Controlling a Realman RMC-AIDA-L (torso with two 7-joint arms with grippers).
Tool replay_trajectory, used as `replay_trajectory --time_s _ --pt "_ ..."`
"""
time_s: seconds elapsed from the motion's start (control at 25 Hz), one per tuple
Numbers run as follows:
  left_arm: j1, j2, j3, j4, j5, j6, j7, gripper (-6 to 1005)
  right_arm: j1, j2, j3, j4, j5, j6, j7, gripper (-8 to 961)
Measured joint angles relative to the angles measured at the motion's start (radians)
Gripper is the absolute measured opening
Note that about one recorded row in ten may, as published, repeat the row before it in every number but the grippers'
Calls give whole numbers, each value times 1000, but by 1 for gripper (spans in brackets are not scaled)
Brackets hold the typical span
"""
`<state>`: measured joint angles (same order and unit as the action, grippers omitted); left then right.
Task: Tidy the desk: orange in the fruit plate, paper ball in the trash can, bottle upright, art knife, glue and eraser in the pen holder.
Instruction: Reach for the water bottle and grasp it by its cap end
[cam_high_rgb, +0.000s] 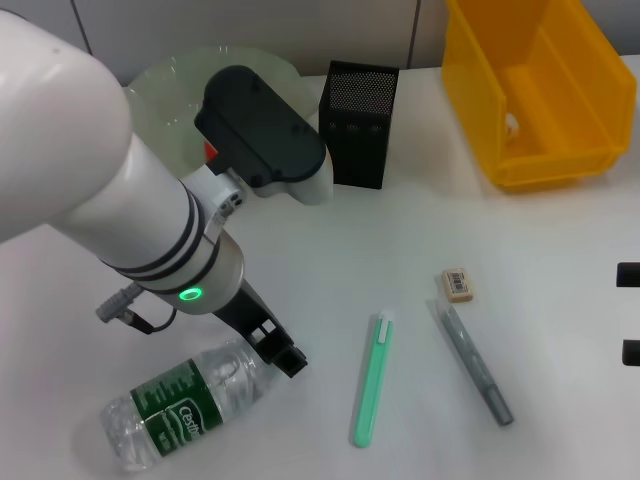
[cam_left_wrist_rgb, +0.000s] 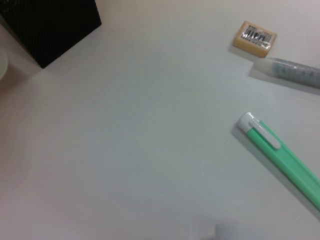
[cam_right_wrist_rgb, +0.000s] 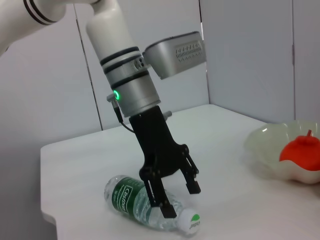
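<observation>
The small clear plastic bottle with a green label (cam_right_wrist_rgb: 145, 202) lies on its side at the near left of the white surface (cam_high_rgb: 330, 250). The left gripper (cam_right_wrist_rgb: 181, 199) stands over its capped end, jaws spread astride the neck, not clenched. The right gripper's (cam_high_rgb: 628, 312) jaws are open.

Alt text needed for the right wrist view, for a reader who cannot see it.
The left pincer, open, straddles the neck of the bottle lying on its side on the white table. Farther off, the orange sits in the fruit plate.
</observation>
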<state>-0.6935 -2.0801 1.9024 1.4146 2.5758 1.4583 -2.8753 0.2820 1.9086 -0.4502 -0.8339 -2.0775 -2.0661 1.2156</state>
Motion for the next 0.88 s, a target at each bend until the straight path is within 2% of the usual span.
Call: replay_trajectory --time_s 0.36,0.88 --pt "-4 0 51 -65 -9 -72 -1 825 10 10 -1 3 -2 5 0 814" --pt "-32 0 47 -157 -7 -110 -2 823 35 20 -5 3 -81 11 3 815"
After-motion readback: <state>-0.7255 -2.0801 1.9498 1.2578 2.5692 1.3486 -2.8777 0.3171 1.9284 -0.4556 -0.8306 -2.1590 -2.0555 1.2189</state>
